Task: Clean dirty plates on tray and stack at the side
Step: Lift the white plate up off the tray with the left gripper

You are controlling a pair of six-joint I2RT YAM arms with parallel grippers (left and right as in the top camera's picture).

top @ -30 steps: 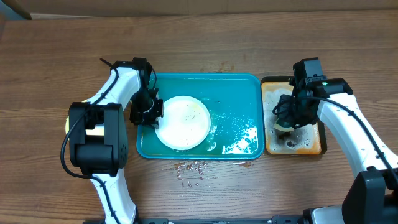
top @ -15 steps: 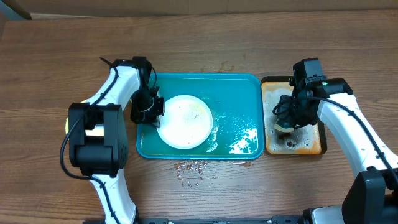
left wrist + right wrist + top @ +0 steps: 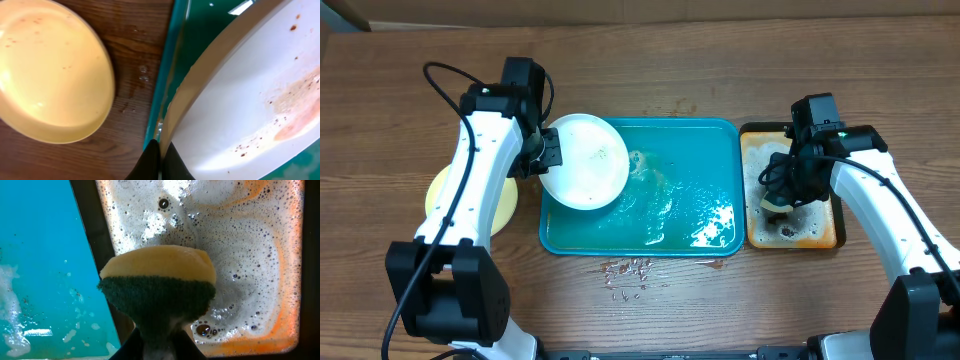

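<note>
Lifted off the wet teal-blue plastic tray's (image 3: 650, 250) middle, the round white plate (image 3: 583, 160), faintly smeared, hangs over its left rim, clamped in the left gripper (image 3: 548, 152), close to the pale yellow plate (image 3: 50, 70); the right gripper (image 3: 782, 195) pinches a yellow-and-green sponge (image 3: 157, 287).

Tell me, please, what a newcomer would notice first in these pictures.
The left gripper holds a smeared white plate by its rim over the left edge of the teal tray, beside a yellow plate on the table. At right, the right gripper holds a sponge over a foamy orange tray.
</note>
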